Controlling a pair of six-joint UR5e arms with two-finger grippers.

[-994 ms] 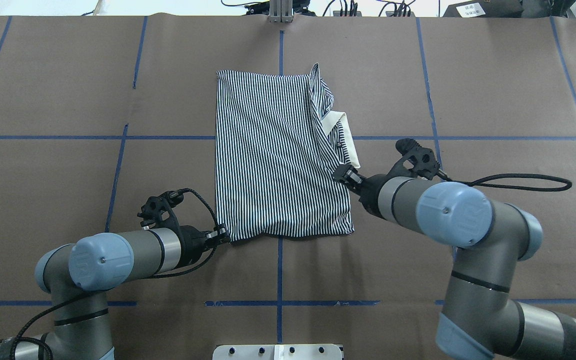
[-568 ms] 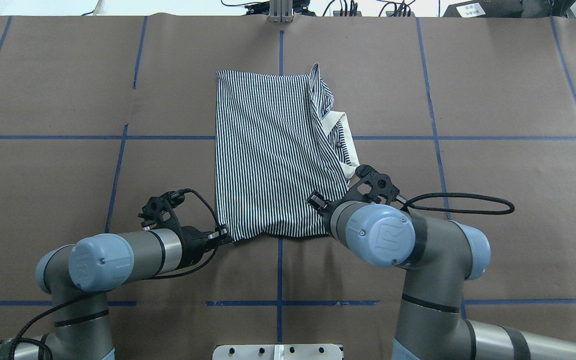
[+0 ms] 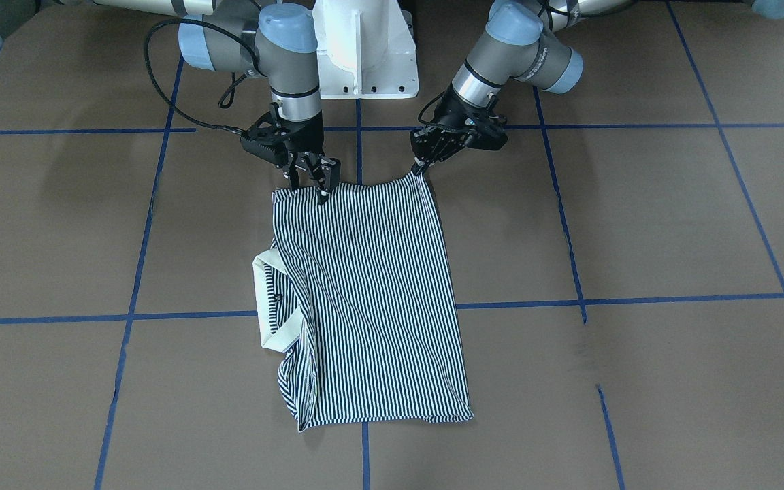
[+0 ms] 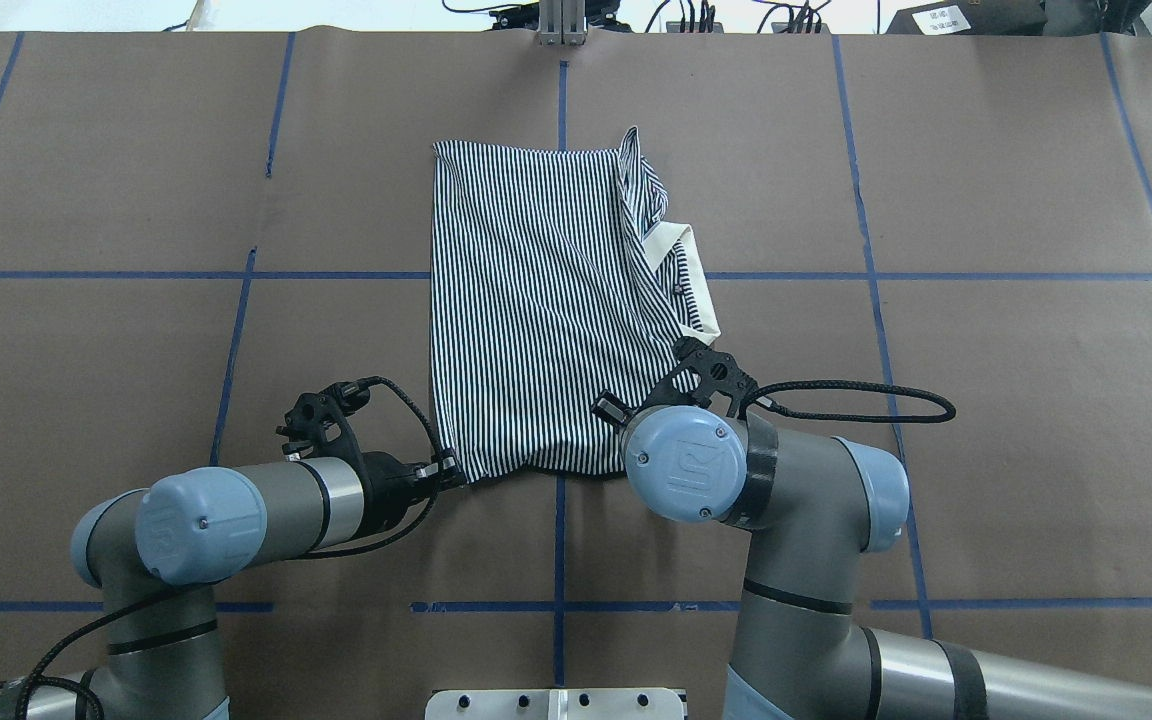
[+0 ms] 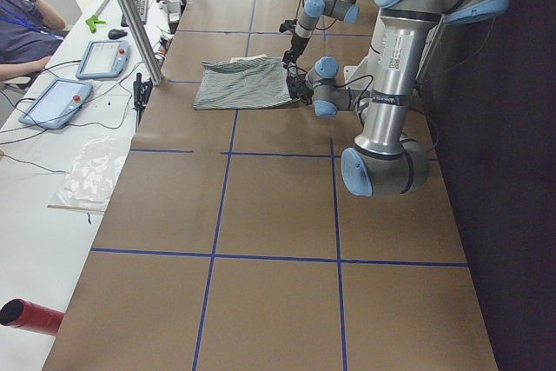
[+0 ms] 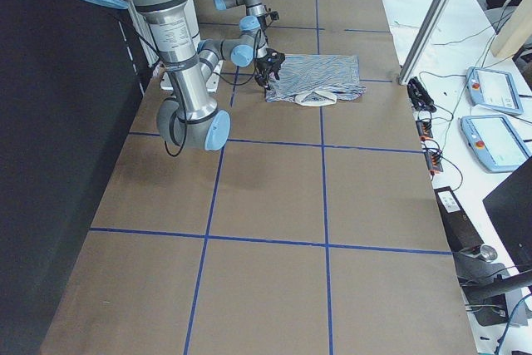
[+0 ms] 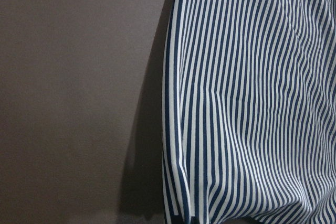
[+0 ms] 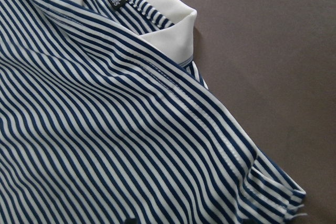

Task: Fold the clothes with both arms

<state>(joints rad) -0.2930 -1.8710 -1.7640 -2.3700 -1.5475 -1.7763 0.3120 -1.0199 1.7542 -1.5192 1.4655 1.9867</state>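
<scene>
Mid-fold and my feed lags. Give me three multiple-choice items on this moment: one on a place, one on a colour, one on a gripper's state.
1. Which side of the shirt is the cream collar on?
A. robot's left
B. robot's right
C. nearest the robot

2. The shirt's stripes are:
A. navy and white
B. red and white
C. green and grey

3. The left gripper is:
A. open above the table
B. shut on the collar
C. shut on the shirt's near corner

1 B: overhead, the collar lies at the shirt's right edge.
2 A: both wrist views show navy and white.
3 C: overhead, it pinches the near left corner.
</scene>
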